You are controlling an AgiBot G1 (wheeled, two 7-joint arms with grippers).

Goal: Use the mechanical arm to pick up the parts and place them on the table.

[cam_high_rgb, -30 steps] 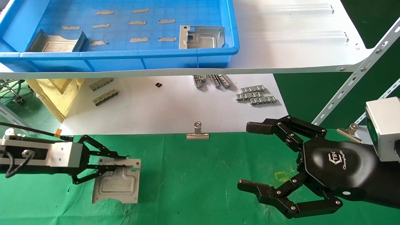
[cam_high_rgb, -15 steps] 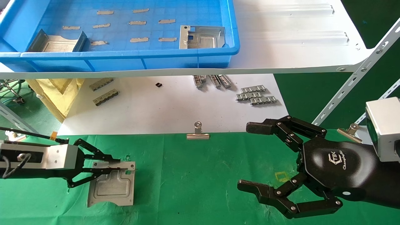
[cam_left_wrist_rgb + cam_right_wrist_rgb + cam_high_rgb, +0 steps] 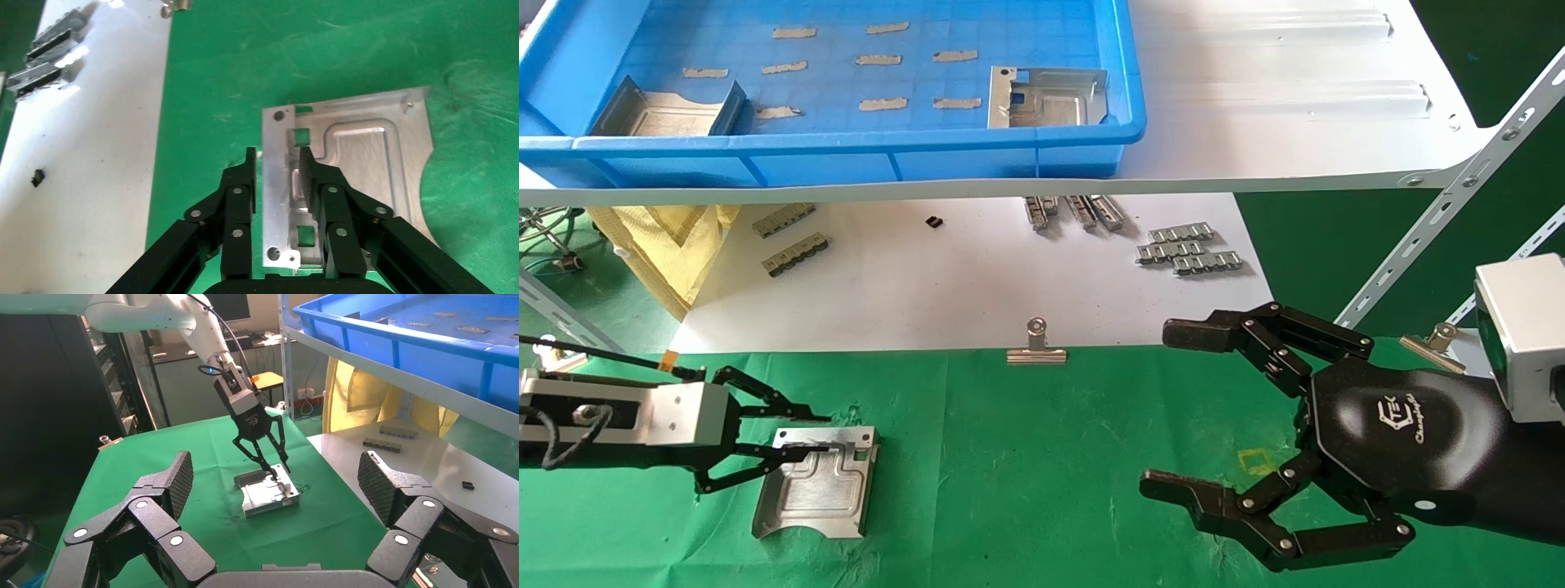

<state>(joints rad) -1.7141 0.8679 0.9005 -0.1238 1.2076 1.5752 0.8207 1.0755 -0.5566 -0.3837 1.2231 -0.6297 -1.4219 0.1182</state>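
One silvery stamped part (image 3: 815, 490) lies flat on the green-cloth table (image 3: 1050, 457) at the front left. My left gripper (image 3: 815, 433) is open, with its fingers either side of the part's far upturned flange. In the left wrist view (image 3: 276, 164) a gap shows between one finger (image 3: 250, 168) and the flange of the part (image 3: 361, 165). Two more parts (image 3: 666, 110) (image 3: 1046, 98) lie in the blue tray (image 3: 846, 147) on the shelf. My right gripper (image 3: 1164, 408), the black TEK claw, hangs open and empty over the table's right side. Its view shows the part (image 3: 269, 493) on the table.
The white shelf (image 3: 1295, 122) carries the blue tray. Below it the white paper surface (image 3: 968, 278) holds ribbed grey strips (image 3: 1189, 249) (image 3: 793, 241). Binder clips (image 3: 1035, 347) (image 3: 1430, 343) sit at the cloth's far edge. A yellow mark (image 3: 1254, 461) lies near my right claw.
My left gripper carried the part slightly left and set it flat on the cloth. Its fingers have spread apart off the flange. The right arm has not moved.
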